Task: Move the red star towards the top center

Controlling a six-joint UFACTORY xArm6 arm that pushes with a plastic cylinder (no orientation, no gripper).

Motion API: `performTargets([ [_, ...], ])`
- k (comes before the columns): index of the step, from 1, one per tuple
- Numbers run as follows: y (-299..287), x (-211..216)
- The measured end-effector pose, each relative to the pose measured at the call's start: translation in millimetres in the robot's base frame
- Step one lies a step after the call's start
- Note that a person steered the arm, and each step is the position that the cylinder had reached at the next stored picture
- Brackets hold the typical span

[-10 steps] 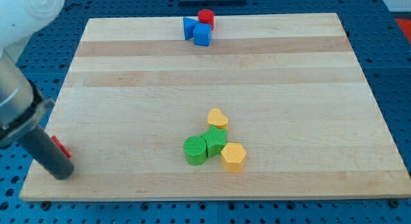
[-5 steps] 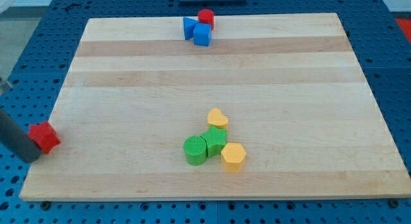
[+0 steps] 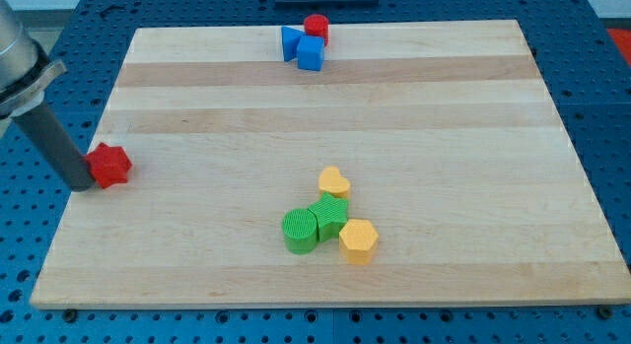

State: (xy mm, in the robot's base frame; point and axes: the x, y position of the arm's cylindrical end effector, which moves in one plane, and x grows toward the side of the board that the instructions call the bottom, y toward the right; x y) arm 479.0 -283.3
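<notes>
The red star [image 3: 108, 165] is showing as a small, blocky, bright red piece with stubby points, sitting by the board's [image 3: 414, 117] left edge, about midway between near and far. It is lying just right of my tip [image 3: 81, 184], seemingly touching it. The rod is bare, gripping nothing. Its upper part is running out of the picture at the left.

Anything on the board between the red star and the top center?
No block lies along the way from the red star, with my tip against its left side. At the top centre itself sit a red cylinder and two blue blocks.
</notes>
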Motion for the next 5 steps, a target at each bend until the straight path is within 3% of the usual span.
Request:
performTargets([
  [5, 99, -59],
])
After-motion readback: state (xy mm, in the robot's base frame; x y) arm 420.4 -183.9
